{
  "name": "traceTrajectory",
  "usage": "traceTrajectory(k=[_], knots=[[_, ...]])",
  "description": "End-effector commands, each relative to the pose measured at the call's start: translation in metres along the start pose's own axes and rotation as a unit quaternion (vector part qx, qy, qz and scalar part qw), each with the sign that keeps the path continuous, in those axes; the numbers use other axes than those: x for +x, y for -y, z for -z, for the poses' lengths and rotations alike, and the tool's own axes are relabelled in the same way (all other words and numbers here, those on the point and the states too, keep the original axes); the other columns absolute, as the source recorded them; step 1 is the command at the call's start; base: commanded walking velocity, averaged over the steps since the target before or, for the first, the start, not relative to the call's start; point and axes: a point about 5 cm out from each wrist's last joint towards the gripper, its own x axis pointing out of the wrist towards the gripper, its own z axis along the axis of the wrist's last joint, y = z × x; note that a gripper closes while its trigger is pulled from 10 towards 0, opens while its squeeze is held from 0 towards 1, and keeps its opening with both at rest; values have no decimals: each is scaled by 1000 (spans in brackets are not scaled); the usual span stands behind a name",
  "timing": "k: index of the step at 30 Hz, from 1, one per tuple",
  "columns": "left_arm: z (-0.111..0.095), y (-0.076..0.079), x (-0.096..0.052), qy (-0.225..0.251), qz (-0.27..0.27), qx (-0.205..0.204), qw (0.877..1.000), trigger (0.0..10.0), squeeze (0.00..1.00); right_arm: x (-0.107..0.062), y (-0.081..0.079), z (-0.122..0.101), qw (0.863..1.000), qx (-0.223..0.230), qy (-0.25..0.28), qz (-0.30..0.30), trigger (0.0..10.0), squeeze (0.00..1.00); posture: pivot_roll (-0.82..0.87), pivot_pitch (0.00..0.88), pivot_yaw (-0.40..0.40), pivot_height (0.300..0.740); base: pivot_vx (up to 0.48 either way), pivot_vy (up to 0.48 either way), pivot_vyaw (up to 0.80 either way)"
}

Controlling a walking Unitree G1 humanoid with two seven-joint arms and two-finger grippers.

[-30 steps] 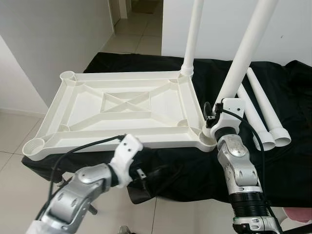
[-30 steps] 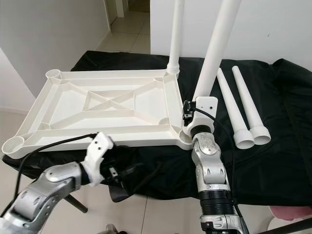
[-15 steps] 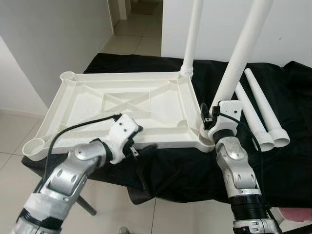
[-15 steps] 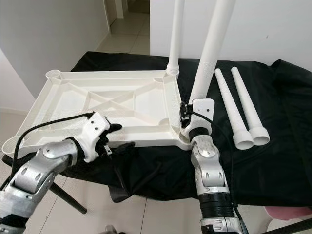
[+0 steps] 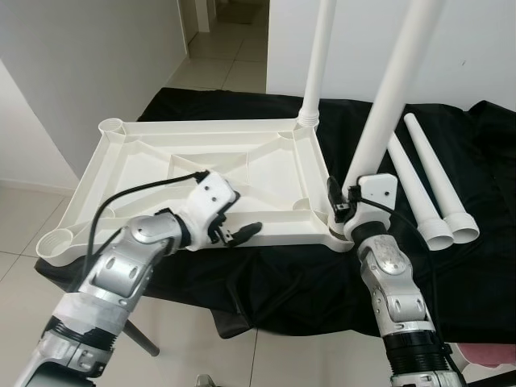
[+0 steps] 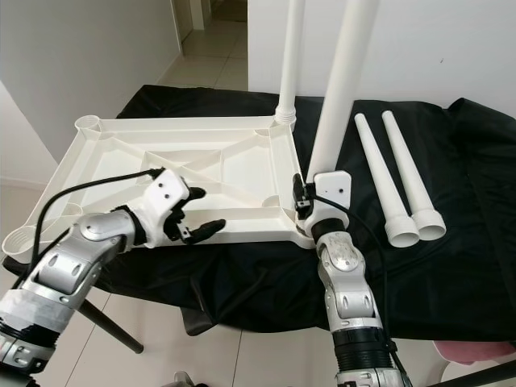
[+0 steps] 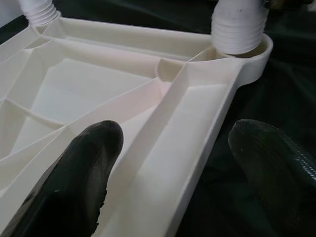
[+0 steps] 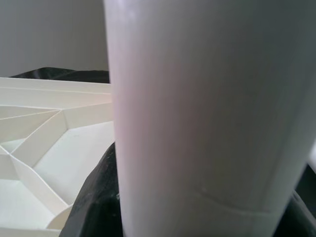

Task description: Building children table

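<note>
white tabletop (image 5: pixel 201 173) lies upside down, ribbed underside up, on a black cloth (image 5: pixel 451 266) across the centre of the frame. two legs already stand in corner sockets on its right side: far leg (image 5: pixel 317 56) at upper centre, near leg (image 5: pixel 393 89) running from the near-right socket (image 5: pixel 343 235) up and out of the top of the frame, leaning slightly right. two loose legs (image 5: pixel 431 189) lie side by side on the cloth at right, long axes running from upper centre-right down toward the right edge, wide ends nearest the robot. right gripper (image 5: pixel 348 210) sits at the foot of the near leg, just above the socket; right wrist view shows black fingers (image 8: pixel 96 197) around the white tube, so it is clamped on that leg. left gripper (image 5: pixel 234 228) is at the tabletop's near edge, lower centre, spread wide: in the left wrist view one finger (image 7: pixel 74 182) lies over the ribbed inside and the other outside over the cloth, the rim between them, not yet pinched. key relation: near rim runs left to right across the frame, lying crosswise between the open fingers. judgement: left arm is placed to steady the top while the right seats the leg. empty sockets (image 5: pixel 56 239) remain at the left corners; loose legs lie nearer the right arm.
</note>
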Motion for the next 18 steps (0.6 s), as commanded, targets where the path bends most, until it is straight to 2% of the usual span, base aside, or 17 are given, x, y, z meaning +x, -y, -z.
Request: traceTrajectory(k=[1, 2, 8, 9, 11, 14, 15, 18], knots=[[2, 5, 0, 0, 22, -2, 1000, 10000, 0, -3, -1, 8, 1000, -3, -15, -6, 10000, 0, -73, 48, 50, 740, 0, 0, 0], [1, 11, 2, 2, 36, 1, 999, 10000, 0, -7, 2, 13, 1000, -6, -21, -9, 10000, 0, -73, 48, 50, 740, 0, 0, 0], [-5, 20, 9, 15, 64, 11, 998, 10000, 0, -13, 6, 22, 999, -21, -27, -31, 10000, 0, -75, 64, 54, 740, 0, 0, 0], [-9, 24, 14, 27, 77, 12, 997, 10000, 0, -15, 7, 26, 997, -34, -27, -56, 10000, 0, -75, 64, 55, 740, 0, 0, 0], [-9, 24, 14, 27, 77, 12, 997, 10000, 0, -15, 7, 26, 997, -34, -27, -56, 10000, 0, -75, 64, 55, 740, 0, 0, 0], [-13, 31, 16, 35, 95, 15, 995, 10000, 0, -17, 9, 29, 996, -37, -29, -71, 10000, 0, -75, 65, 57, 740, 0, 0, 0], [-14, 38, 17, 39, 108, 17, 993, 10000, 0, -17, 9, 31, 996, -33, -28, -82, 10000, 0, -73, 64, 57, 740, 0, 0, 0], [-15, 41, 18, 41, 112, 18, 993, 10000, 0, -17, 8, 32, 995, -32, -27, -91, 10000, 0, -72, 65, 59, 740, 0, 0, 0]])
